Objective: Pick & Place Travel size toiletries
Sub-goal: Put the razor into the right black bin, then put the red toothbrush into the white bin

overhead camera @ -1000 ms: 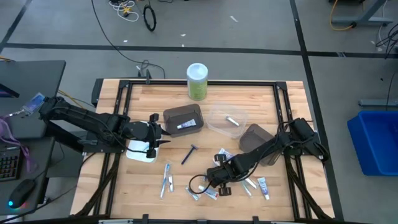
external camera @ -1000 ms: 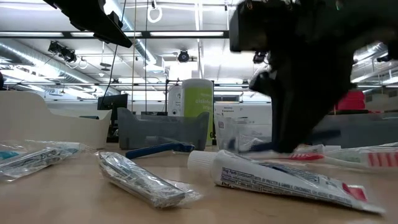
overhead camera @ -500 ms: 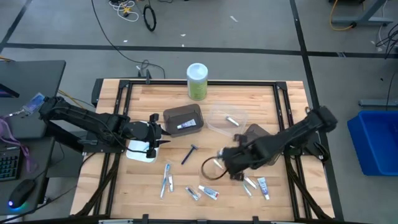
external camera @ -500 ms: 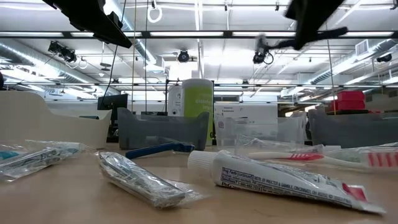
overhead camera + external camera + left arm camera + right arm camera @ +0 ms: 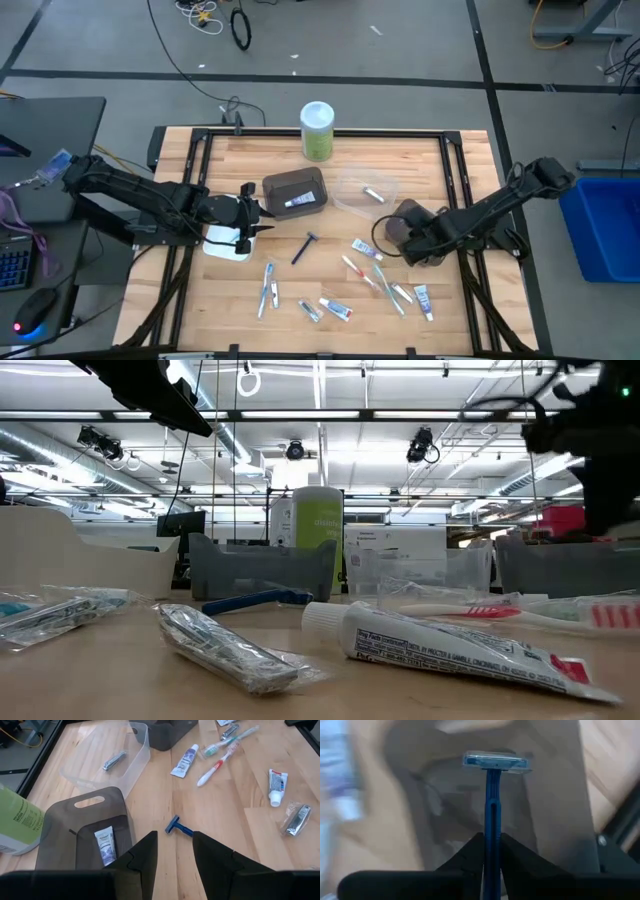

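My right gripper (image 5: 392,238) is shut on a blue-handled razor (image 5: 491,795) and hovers over the dark tray (image 5: 408,212) on the table's right. My left gripper (image 5: 262,213) waits open at the left, beside a second dark tray (image 5: 295,190) that holds a white tube (image 5: 105,845). A clear tray (image 5: 367,190) holds one small silvery item (image 5: 114,760). Another blue razor (image 5: 303,247), toothbrushes (image 5: 268,288), tubes (image 5: 335,308) and packets (image 5: 230,650) lie flat on the wood. My right gripper pinches the razor's blue handle (image 5: 491,827) between its two fingers, which lie along it. The razor sticks out straight ahead of the fingertips, its clear-capped head (image 5: 495,761) at the free end. It is lifted clear above the dark tray's floor.
A tall green canister with a white lid (image 5: 317,130) stands at the far edge. A white tray (image 5: 225,245) sits below my left gripper. More toothbrushes (image 5: 365,270) and a tube (image 5: 423,300) lie near the right arm. Black frame rails run along the table's sides.
My right gripper has risen from the scattered items at the table's near middle and swung toward the far right, ending over the right dark tray. In the low view it has left the foreground and now shows only at the upper right.
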Robot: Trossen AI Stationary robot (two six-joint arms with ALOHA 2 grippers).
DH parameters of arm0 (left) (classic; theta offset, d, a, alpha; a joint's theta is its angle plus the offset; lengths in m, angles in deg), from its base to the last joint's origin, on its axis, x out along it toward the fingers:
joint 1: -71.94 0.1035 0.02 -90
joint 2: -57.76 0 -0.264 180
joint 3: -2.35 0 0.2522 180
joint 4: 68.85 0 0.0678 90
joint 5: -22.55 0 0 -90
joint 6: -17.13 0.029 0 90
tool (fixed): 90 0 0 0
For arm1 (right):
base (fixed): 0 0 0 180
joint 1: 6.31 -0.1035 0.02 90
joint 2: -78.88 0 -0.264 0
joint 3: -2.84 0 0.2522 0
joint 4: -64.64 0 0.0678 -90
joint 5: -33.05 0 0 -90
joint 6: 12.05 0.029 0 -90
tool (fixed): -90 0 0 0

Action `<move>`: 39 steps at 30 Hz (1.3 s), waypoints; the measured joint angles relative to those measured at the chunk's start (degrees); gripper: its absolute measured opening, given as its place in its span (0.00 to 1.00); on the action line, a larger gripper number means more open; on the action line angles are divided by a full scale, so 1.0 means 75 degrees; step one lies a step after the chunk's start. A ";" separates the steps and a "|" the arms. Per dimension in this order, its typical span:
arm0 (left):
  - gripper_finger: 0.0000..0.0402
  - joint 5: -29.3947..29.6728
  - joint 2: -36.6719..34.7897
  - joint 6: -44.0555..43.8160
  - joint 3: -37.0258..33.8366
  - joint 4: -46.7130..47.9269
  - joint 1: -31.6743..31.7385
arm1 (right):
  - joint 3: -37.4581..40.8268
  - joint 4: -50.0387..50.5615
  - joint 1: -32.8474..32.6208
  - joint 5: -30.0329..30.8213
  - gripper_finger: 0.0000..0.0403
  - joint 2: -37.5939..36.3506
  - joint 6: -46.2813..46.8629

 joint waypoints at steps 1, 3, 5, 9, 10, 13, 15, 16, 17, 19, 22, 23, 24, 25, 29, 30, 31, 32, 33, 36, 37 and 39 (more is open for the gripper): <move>0.33 0.0000 0.0000 -0.0001 0.0000 0.0000 0.0000 | 0.0165 -0.0011 0.0016 -0.0027 0.17 -0.0013 0.0223; 0.33 0.0000 0.0000 -0.0013 0.0000 -0.0004 0.0000 | 0.0399 -0.0078 0.0058 -0.0090 0.21 -0.0013 0.0536; 0.33 0.0000 0.0000 -0.0016 0.0000 -0.0006 0.0000 | 0.0550 -0.0269 0.0103 -0.0260 0.24 -0.0016 0.0582; 0.33 0.0003 0.0000 -0.0019 0.0000 -0.0008 0.0000 | 0.0548 -0.0448 0.0152 -0.0546 0.29 -0.0016 0.0458; 0.33 0.0003 0.0000 -0.0019 0.0000 -0.0009 0.0000 | 0.0475 -0.0511 0.0152 -0.0621 0.30 -0.0016 0.0341; 0.33 0.0003 0.0039 -0.0064 0.0000 -0.0052 0.0000 | 0.0173 -0.0712 0.0152 -0.0824 0.32 -0.0016 -0.0078; 0.33 -0.0012 0.0141 -0.0167 0.0000 -0.0134 0.0000 | -0.0084 -0.0726 0.0149 -0.0830 0.31 -0.0016 -0.0394; 0.33 -0.0043 0.0203 -0.0169 0.0000 -0.0209 0.0000 | -0.0240 -0.0752 0.0149 -0.0803 0.31 -0.0016 -0.0564; 0.33 -0.0057 0.0289 -0.0152 0.0000 -0.0334 0.0000 | -0.0387 -0.0768 0.0149 -0.0767 0.31 -0.0019 -0.0691; 0.33 -0.0102 0.0489 0.0016 0.0000 -0.0608 0.0000 | -0.0691 -0.0804 0.0182 -0.0764 0.30 -0.0022 -0.0946; 0.33 -0.0109 0.0856 0.0285 0.0000 -0.1018 -0.0001 | -0.1053 -0.1320 0.0203 -0.0731 0.30 -0.0030 -0.1348; 0.33 -0.0105 0.0960 0.0396 0.0000 -0.1103 0.0000 | -0.1084 -0.1646 0.0207 -0.0612 0.30 -0.0031 -0.1446; 0.33 -0.0107 0.1048 0.0438 0.0000 -0.1179 -0.0001 | -0.1084 -0.2040 0.0210 -0.0419 0.30 -0.0031 -0.1576; 0.33 -0.0108 0.1130 0.0457 0.0000 -0.1226 -0.0001 | -0.1068 -0.2500 0.0213 -0.0178 0.30 -0.0028 -0.1729; 0.33 -0.0114 0.1282 0.0344 0.0000 -0.1139 0.0000 | -0.0862 -0.4402 0.0230 0.0303 0.31 0.0147 -0.3152; 0.33 -0.0121 0.1280 0.0281 0.0000 -0.1092 -0.0004 | -0.0787 -0.4948 0.0231 0.0227 0.32 0.0231 -0.3517; 0.33 -0.0185 0.1273 0.0217 0.0000 -0.1075 -0.0015 | -0.0680 -0.5551 0.0232 0.0084 0.32 0.0316 -0.3859; 0.33 -0.0268 0.1241 0.0154 0.0000 -0.1018 -0.0029 | -0.0549 -0.6181 0.0211 -0.0114 0.33 0.0436 -0.4148; 0.33 -0.0368 0.1167 0.0068 -0.0002 -0.0916 -0.0046 | -0.0404 -0.6805 0.0182 -0.0343 0.34 0.0580 -0.4386; 0.33 -0.0693 0.0960 0.0008 -0.0003 -0.0937 -0.0099 | -0.0123 -0.8162 0.0118 -0.0605 0.37 0.1108 -0.5130; 0.33 -0.0757 0.0899 0.0008 -0.0003 -0.0910 -0.0122 | -0.0104 -0.8391 0.0114 -0.0541 0.38 0.1275 -0.5489; 0.33 -0.0801 0.0775 0.0008 -0.0003 -0.0935 -0.0152 | -0.0098 -0.8495 0.0124 -0.0161 0.41 0.1547 -0.6255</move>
